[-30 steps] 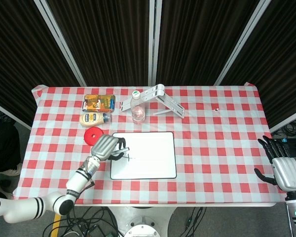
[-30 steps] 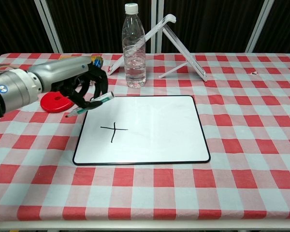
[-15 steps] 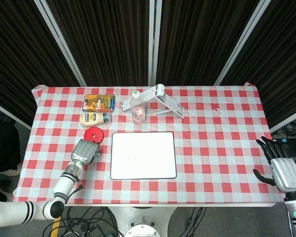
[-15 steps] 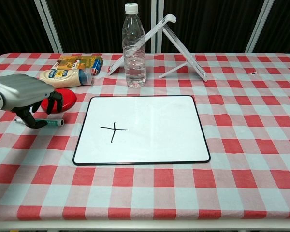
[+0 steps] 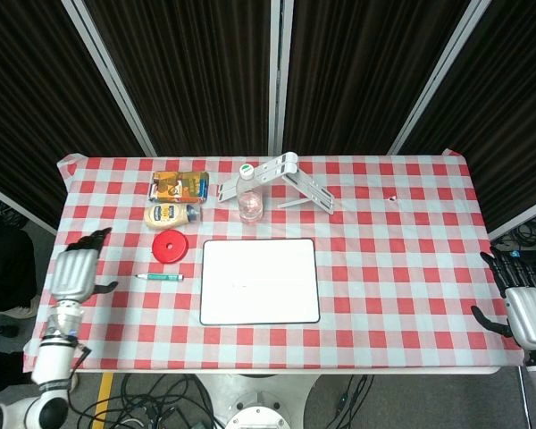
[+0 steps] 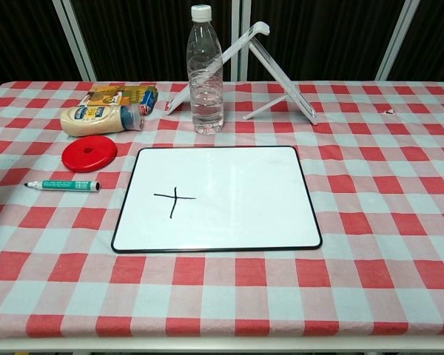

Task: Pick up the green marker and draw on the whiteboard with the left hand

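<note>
The green marker (image 5: 160,277) (image 6: 63,184) lies flat on the checked cloth, just left of the whiteboard (image 5: 260,281) (image 6: 217,197). A black cross is drawn on the board's left half. My left hand (image 5: 74,271) hovers over the table's left end, fingers apart and holding nothing, well left of the marker. My right hand (image 5: 527,313) stays beyond the table's right edge, fingers spread and empty. Neither hand appears in the chest view.
A red disc (image 6: 89,154) sits just behind the marker. Behind it lie a mayonnaise bottle (image 6: 102,118) and an orange box (image 6: 123,95). A clear water bottle (image 6: 206,71) and a white folding stand (image 6: 260,70) are behind the whiteboard.
My left hand carried the marker off the board, set it down left of the whiteboard, let go and withdrew toward the table's left edge. The right hand barely moved.
</note>
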Controlling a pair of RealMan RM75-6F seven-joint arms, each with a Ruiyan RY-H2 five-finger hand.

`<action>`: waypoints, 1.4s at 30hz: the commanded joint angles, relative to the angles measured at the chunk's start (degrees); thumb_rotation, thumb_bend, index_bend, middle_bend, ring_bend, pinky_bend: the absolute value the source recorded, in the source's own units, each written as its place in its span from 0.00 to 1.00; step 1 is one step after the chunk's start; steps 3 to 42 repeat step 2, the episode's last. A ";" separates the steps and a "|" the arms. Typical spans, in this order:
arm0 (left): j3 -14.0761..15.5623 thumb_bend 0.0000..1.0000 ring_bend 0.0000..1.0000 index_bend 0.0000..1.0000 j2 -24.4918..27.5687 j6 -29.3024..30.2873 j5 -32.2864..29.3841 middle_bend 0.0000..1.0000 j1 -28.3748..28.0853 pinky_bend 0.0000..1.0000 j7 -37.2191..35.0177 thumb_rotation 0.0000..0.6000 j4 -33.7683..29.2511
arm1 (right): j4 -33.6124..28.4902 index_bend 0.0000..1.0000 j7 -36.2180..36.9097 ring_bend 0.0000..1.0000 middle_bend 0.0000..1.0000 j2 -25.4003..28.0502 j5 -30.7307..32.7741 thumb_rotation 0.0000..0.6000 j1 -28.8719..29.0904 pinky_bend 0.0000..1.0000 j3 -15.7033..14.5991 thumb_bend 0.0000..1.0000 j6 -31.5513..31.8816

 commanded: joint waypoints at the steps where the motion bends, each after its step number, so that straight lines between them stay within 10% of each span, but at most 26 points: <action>1: 4.65 0.06 0.19 0.12 7.40 6.05 8.99 0.14 11.17 0.24 -16.69 1.00 3.21 | 0.00 0.00 1.87 0.00 0.00 -0.38 -1.52 1.00 -0.12 0.00 -0.46 0.20 0.71; 42: 5.18 0.06 0.19 0.12 7.70 7.23 10.00 0.14 12.52 0.24 -17.99 1.00 3.42 | 0.00 0.00 2.12 0.00 0.00 -0.46 -2.10 1.00 -0.14 0.00 -0.59 0.20 1.04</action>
